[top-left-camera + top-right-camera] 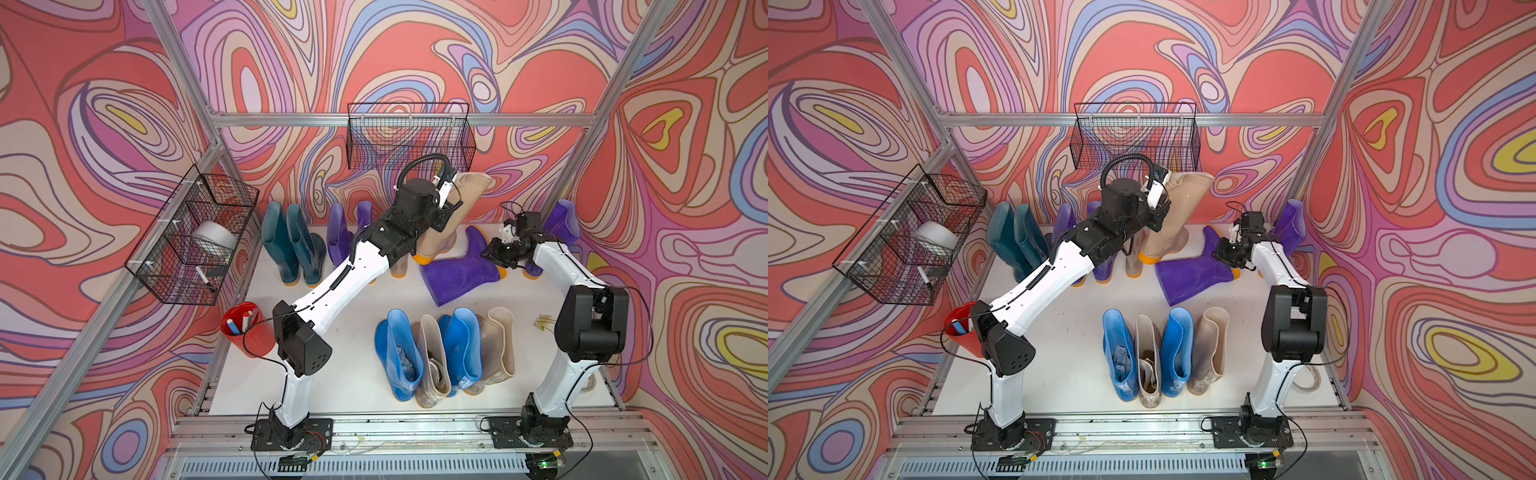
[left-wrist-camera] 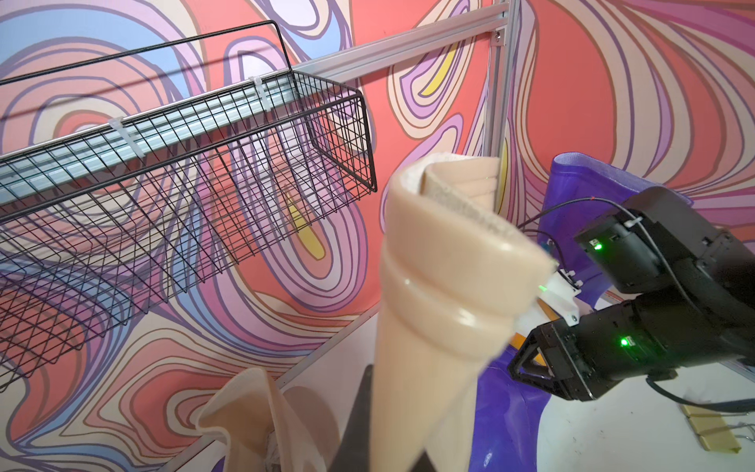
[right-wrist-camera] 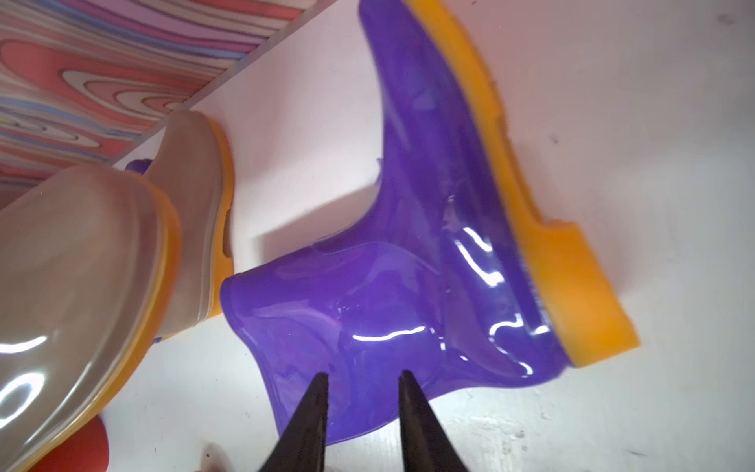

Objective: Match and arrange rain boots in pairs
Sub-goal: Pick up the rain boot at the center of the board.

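Note:
My left gripper (image 1: 446,195) (image 2: 392,417) is shut on the shaft of a beige rain boot (image 1: 467,195) (image 1: 1183,199) (image 2: 441,310), holding it tilted at the back centre. A purple boot (image 1: 457,274) (image 1: 1192,276) (image 3: 408,286) lies on its side; my right gripper (image 1: 492,251) (image 3: 363,374) hovers open over its ankle. Two teal boots (image 1: 291,245) and two purple boots (image 1: 336,232) stand at the back left, with another purple boot (image 1: 561,220) at the back right. A second beige boot (image 2: 245,408) stands beside the held one. In front, blue (image 1: 399,357), beige (image 1: 432,361), blue (image 1: 461,349) and beige (image 1: 498,345) boots stand in a row.
A wire basket (image 1: 409,137) hangs on the back rail just above the held boot. Another basket (image 1: 191,237) with a tape roll hangs at the left. A red cup (image 1: 247,328) with markers stands by the left arm. A small yellow item (image 1: 544,322) lies at the right.

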You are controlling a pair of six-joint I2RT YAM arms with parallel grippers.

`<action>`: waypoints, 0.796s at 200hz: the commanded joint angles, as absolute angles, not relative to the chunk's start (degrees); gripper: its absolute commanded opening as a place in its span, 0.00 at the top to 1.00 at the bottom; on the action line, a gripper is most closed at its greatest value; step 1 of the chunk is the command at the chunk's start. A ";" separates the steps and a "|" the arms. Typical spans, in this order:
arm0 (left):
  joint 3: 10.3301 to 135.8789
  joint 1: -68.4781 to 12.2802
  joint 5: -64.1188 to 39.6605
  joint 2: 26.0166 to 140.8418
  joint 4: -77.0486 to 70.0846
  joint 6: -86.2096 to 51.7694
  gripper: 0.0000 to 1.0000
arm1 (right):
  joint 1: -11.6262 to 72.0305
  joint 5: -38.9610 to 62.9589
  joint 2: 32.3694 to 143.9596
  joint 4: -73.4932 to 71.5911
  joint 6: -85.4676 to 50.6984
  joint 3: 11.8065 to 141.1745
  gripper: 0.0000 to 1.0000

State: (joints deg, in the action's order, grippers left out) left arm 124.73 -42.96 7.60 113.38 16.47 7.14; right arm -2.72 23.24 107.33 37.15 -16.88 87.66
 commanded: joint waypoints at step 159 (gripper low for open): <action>121.91 -42.69 7.91 107.77 7.68 8.22 1.00 | 0.97 24.53 98.43 18.64 -33.68 60.46 0.27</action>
